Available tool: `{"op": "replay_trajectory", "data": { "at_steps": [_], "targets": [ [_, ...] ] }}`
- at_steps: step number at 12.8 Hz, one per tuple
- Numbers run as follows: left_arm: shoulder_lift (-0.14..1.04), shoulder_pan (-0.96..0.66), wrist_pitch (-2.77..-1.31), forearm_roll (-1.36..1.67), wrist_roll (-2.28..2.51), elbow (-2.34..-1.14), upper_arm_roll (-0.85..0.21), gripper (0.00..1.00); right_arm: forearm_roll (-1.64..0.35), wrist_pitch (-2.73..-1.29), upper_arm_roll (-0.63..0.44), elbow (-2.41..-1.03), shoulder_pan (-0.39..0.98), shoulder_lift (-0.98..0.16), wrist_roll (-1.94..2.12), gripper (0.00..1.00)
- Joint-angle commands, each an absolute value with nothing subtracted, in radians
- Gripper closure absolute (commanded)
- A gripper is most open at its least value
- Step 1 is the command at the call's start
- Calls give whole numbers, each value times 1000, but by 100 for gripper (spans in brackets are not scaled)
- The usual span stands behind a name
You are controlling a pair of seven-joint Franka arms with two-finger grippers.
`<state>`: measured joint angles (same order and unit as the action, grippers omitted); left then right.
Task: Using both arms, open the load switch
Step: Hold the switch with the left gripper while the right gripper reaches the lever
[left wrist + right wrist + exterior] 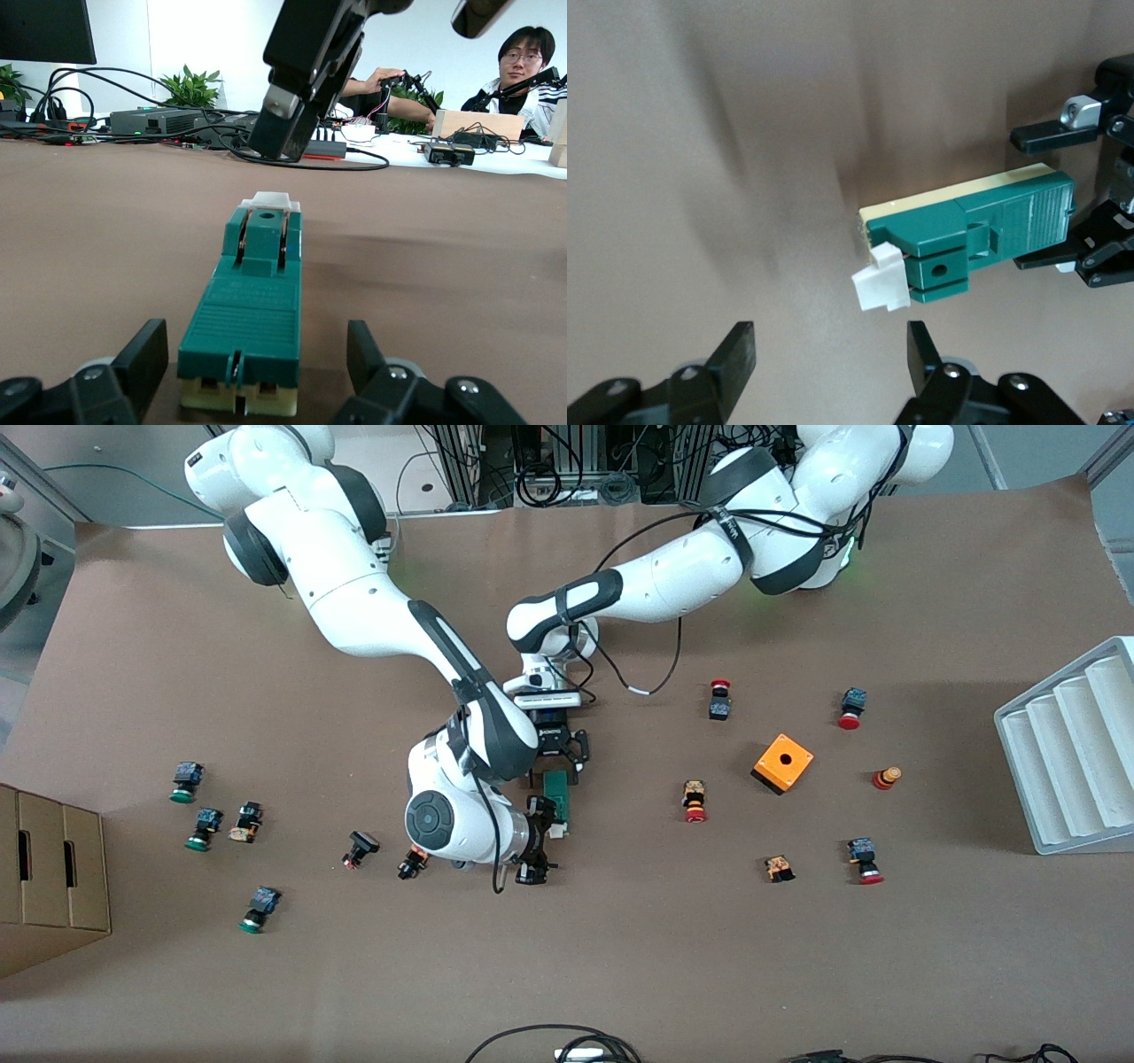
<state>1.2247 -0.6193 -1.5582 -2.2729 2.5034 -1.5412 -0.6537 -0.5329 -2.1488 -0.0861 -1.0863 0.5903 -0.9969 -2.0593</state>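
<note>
No text, label, brand, number or sign can be read anywhere: the load switch (251, 310), the scattered push buttons (695, 801) and the orange box (783, 763) show no legible marking.

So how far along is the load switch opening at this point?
Done: both arms have reached the load switch. In hand: the left end effector straddles one end, fingers apart, no grip visible; the right end effector hovers open by the white end piece. Left: gripping and opening; the switch looks closed.
</note>
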Motion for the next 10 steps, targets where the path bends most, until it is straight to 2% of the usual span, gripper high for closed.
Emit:
{"op": "replay_trajectory", "data": {
  "at_steps": [1, 3, 6, 9, 10],
  "targets": [
    [1249, -630, -1563, -2283, 2525, -1509, -655, 12, -565, -2175, -92, -1055, 591, -1037, -2071, 22],
    [1247, -630, -1563, -2281, 2526, -1511, -655, 15, -566, -2175, -89, -1057, 591, -1039, -2075, 24],
    [1247, -630, -1563, -2278, 2522, -1514, -655, 16, -571, -2139, -83, -1057, 592, -1032, -2082, 35],
    [1249, -630, -1563, -2276, 2516, -1514, -655, 21, -571, -2094, -83, -1057, 592, -1028, -2080, 40],
    [1247, -630, -1563, -2276, 2516, -1516, -657, 22, -571, -2082, -81, -1057, 594, -1028, -2082, 49]
  ]
}}
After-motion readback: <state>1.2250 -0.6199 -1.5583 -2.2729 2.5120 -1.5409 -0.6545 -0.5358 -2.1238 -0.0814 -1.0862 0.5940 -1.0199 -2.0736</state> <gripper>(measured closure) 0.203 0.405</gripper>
